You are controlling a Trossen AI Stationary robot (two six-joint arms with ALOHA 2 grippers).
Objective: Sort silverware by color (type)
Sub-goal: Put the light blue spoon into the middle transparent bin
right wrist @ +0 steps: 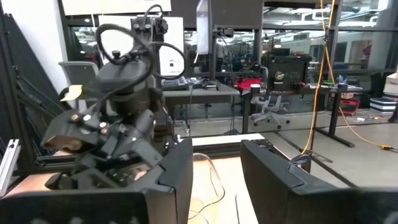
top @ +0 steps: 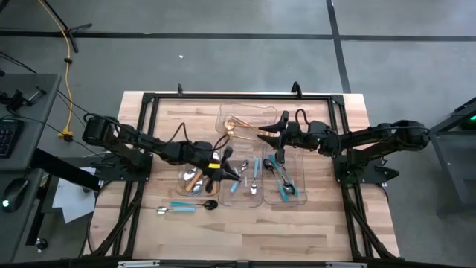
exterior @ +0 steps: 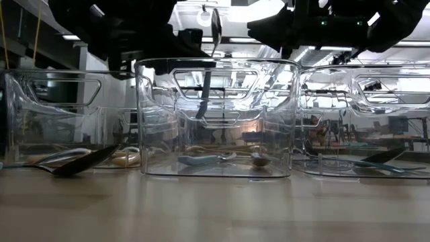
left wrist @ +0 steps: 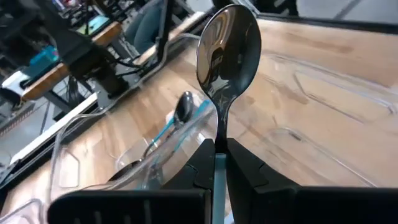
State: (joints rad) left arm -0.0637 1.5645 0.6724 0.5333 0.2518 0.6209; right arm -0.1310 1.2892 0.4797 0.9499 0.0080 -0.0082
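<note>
My left gripper [top: 223, 165] [left wrist: 216, 146] is shut on a silver spoon [left wrist: 227, 50] with a light-blue handle, above the clear middle tray [top: 256, 199]. In the low view the spoon [exterior: 216, 30] stands bowl up over that tray [exterior: 151, 121]. Light-blue-handled pieces [top: 245, 182] lie on the tray's floor. My right gripper [top: 277, 134] [right wrist: 214, 149] hovers open and holds nothing, beside the far tray [top: 223, 115], where gold pieces [top: 239, 126] lie. Teal-handled pieces [top: 282, 175] lie in the right tray [top: 301, 195]. Tan-handled pieces [top: 193, 179] lie at the left. My left gripper pinches the spoon's handle [left wrist: 215, 163] between its two fingers, just below the neck. The bowl [left wrist: 227, 50] sticks out past the fingertips and stands up. In the low view the handle [exterior: 203, 101] reaches down into the tray's mouth, and the spoon hangs clear of the table.
A light-blue-handled spoon [top: 175, 208] and a dark spoon [top: 210, 204] [exterior: 77, 165] lie loose on the wood near the front left. The three clear trays stand side by side in the low view, with bare wood before them. A black frame [top: 223, 97] rims the table.
</note>
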